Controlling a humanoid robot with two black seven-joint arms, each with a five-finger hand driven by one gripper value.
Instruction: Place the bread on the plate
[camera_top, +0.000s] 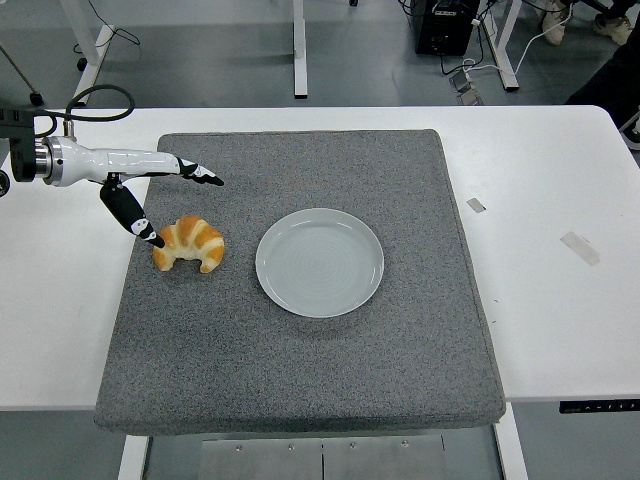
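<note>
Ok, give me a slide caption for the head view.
Left hand open above the croissant, thumb at its left end; plate empty beside it.

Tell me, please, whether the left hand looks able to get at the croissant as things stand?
Probably yes. The left hand is open just above and left of the croissant, its thumb tip at the pastry's left end. Nothing lies between them on the grey mat, and the plate sits apart to the right.
</note>
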